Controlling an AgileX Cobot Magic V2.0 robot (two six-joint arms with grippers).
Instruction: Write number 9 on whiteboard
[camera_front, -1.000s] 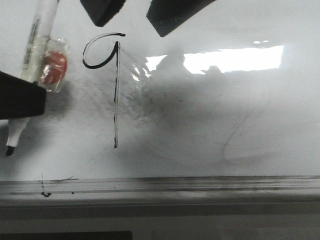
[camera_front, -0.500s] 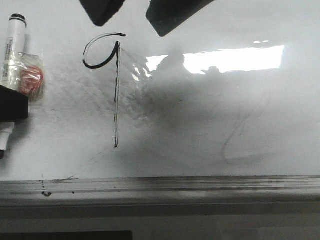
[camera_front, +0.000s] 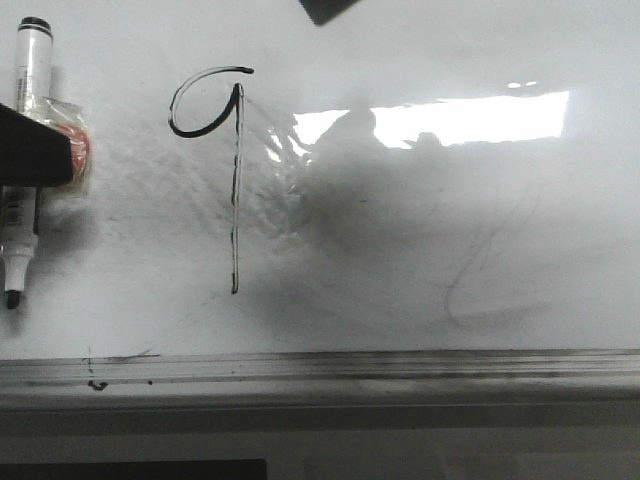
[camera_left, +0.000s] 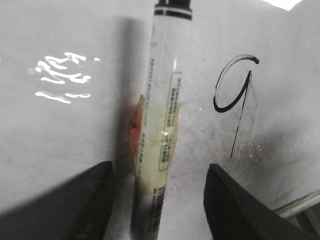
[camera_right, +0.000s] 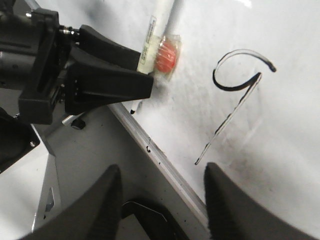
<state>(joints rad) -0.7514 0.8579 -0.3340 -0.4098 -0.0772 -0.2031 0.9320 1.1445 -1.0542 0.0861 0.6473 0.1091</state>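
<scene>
The number 9 (camera_front: 236, 200) is drawn in thin black line on the whiteboard (camera_front: 450, 230), with an open loop and a long stem; it also shows in the left wrist view (camera_left: 238, 127) and the right wrist view (camera_right: 228, 119). A white marker (camera_front: 30, 60) with a taped red piece (camera_front: 78, 150) lies on the board left of the 9, tip toward the rail. My left gripper (camera_left: 160, 200) is open, its fingers wide apart on either side of the marker (camera_left: 165, 100) without touching it. My right gripper (camera_right: 160, 200) is open and empty, over the board's rail.
A dirty grey metal rail (camera_front: 400, 368) runs along the near edge of the board, with a grey surface below it. Faint grey erased curves (camera_front: 480, 280) and bright glare (camera_front: 460, 120) lie right of the 9. The left arm's black body (camera_right: 45, 65) is beside the marker.
The marker went from tilted and lifted at the left edge to lying straight on the board. The right gripper's fingers moved up, almost out of the front view.
</scene>
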